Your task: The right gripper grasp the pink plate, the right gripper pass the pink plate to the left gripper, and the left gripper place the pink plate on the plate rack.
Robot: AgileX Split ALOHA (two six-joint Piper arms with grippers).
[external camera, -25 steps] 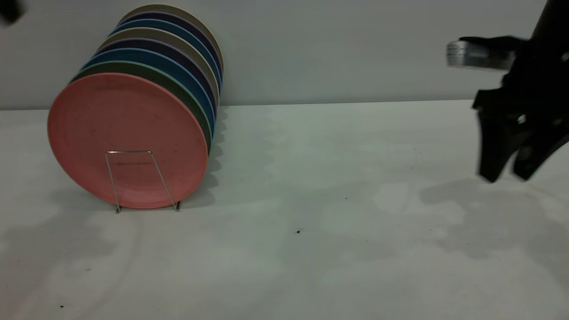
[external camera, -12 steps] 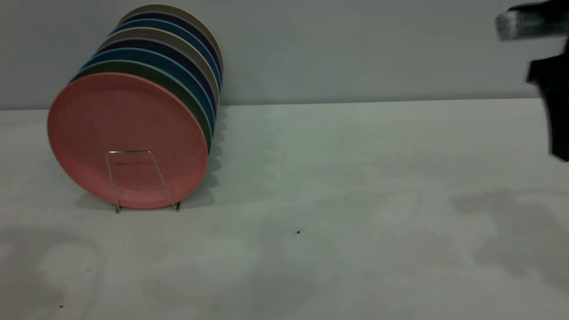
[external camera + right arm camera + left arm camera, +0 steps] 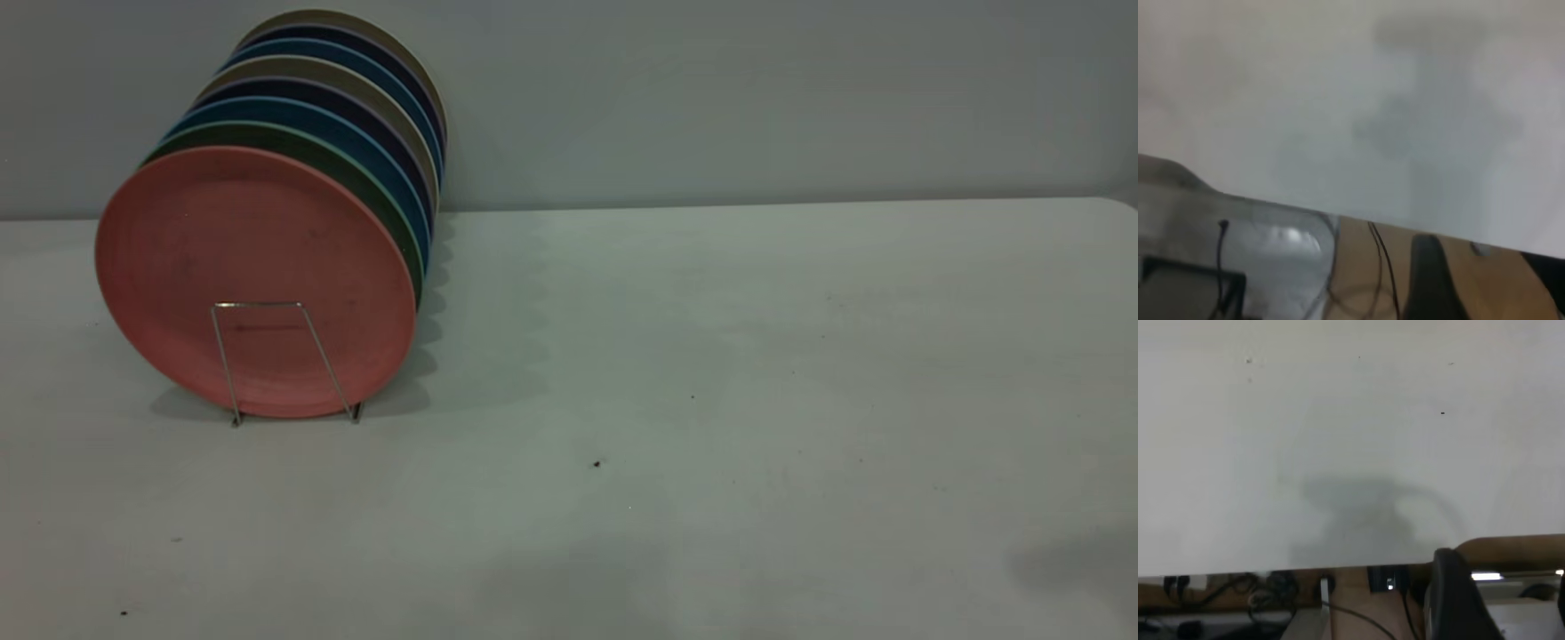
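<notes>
The pink plate point(image 3: 253, 267) stands upright at the front of a row of plates, held in the wire plate rack point(image 3: 258, 304) at the table's left. Neither gripper shows in the exterior view. In the left wrist view my left gripper point(image 3: 1508, 590) hangs over the table's edge, open, with pale equipment and a bright light behind the gap. In the right wrist view my right gripper point(image 3: 1485, 270) is open too and holds nothing; it is over another edge of the table. No plate appears in either wrist view.
Behind the pink plate stand a green plate point(image 3: 356, 173) and several blue, dark purple and beige ones point(image 3: 382, 98). The white table point(image 3: 711, 356) stretches to the right of the rack. A grey wall rises behind it.
The right arm has risen and gone out of the exterior view at the right. Its shadow has slid off toward the lower right corner. The plates have not moved.
</notes>
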